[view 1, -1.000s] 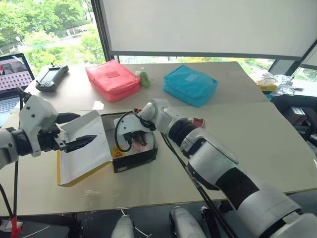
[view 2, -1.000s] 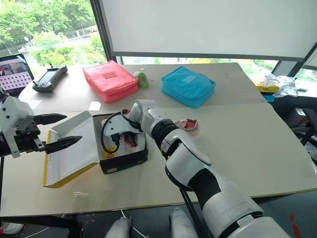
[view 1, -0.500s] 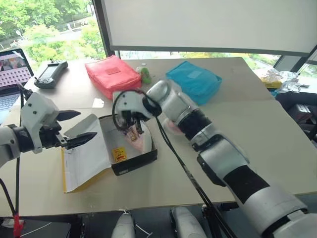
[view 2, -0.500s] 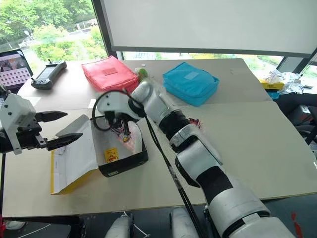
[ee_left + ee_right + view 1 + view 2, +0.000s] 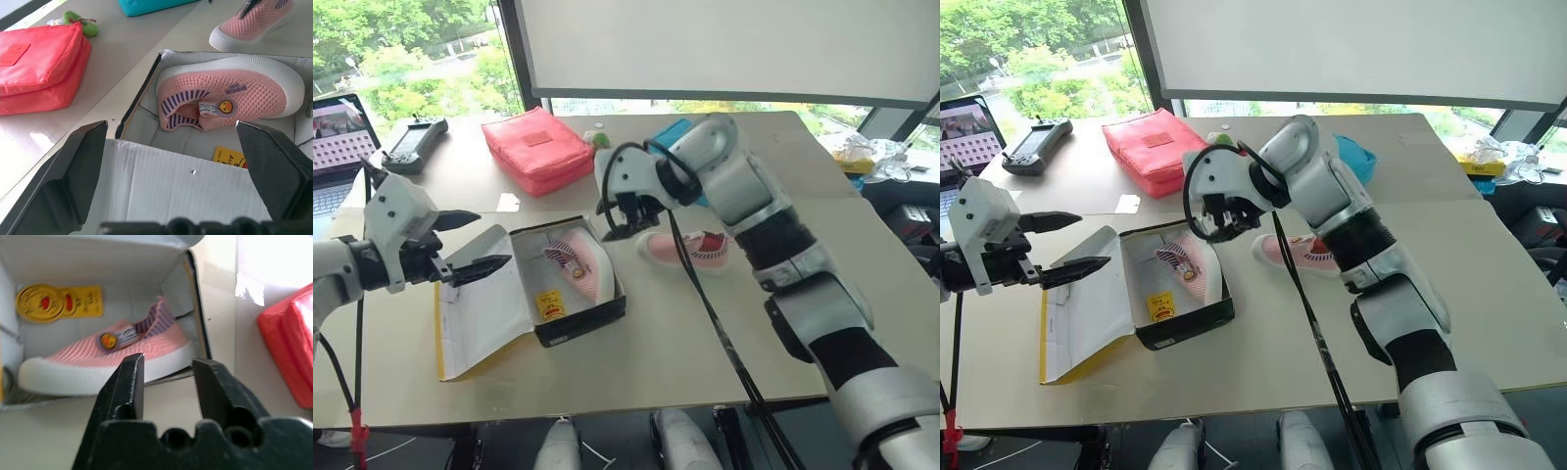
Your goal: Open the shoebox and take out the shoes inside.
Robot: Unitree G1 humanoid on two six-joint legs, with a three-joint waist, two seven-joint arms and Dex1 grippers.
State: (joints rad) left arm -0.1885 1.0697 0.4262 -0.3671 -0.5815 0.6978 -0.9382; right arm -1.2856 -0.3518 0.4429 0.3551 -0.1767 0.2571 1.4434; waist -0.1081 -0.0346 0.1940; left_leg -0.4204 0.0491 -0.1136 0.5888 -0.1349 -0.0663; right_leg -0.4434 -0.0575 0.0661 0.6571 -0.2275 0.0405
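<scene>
The shoebox (image 5: 570, 286) sits open on the table (image 5: 783, 294), near its front edge, with its lid (image 5: 481, 304) folded out flat toward my left side, white inner face up. One pink shoe (image 5: 579, 266) lies on its side inside the box, against the right wall, sole edge toward the right side and striped collar facing inward. A yellow tag (image 5: 549, 305) lies on the box floor beside it. The second pink shoe (image 5: 688, 249) rests upright on the table, just beside the box on my right.

My right gripper (image 5: 625, 217) hangs above the far right corner of the box, between the two shoes, pointing down and to my left. Its fingers (image 5: 128, 384) stand parted with a narrow gap and hold nothing; the boxed shoe shows past them in the right wrist view.

My left gripper (image 5: 470, 243) hovers over the lid, aimed at the box. Its fingers (image 5: 80, 166) are spread wide and empty.

Farther back lie a red pouch (image 5: 536, 149) and a blue pouch (image 5: 1353, 155), the latter mostly hidden behind my right arm. A small green item (image 5: 82, 23), possibly a toy, sits between them. A black handheld controller (image 5: 414, 143) and a laptop (image 5: 337, 147) occupy the far left.
</scene>
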